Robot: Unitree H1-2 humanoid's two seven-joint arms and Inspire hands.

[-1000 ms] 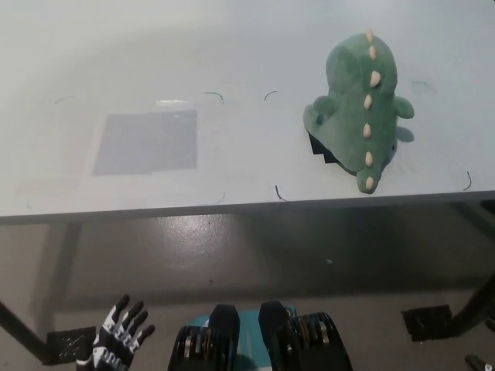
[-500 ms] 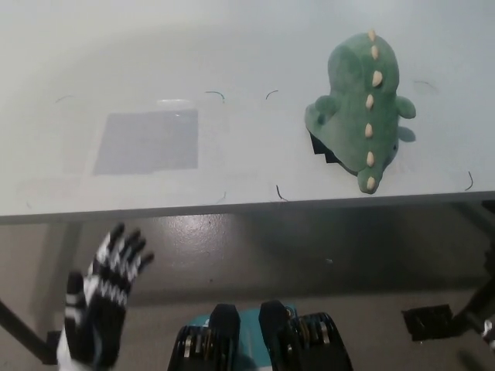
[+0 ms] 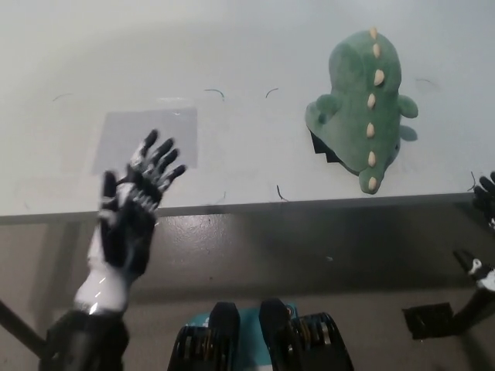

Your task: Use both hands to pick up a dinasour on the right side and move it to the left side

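Dinosaur (image 3: 362, 108) sits untouched at the table's (image 3: 255, 46) right. Left robot hand (image 3: 133, 202) has risen, fingers spread, over the front edge; right robot hand (image 3: 487, 202) barely enters, state unclear.

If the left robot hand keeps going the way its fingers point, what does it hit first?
Can't say whether it hits anything on the white table: the open left robot hand points up and slightly right over the grey square patch, but height above the table is unclear. The dinosaur lies well off that line.
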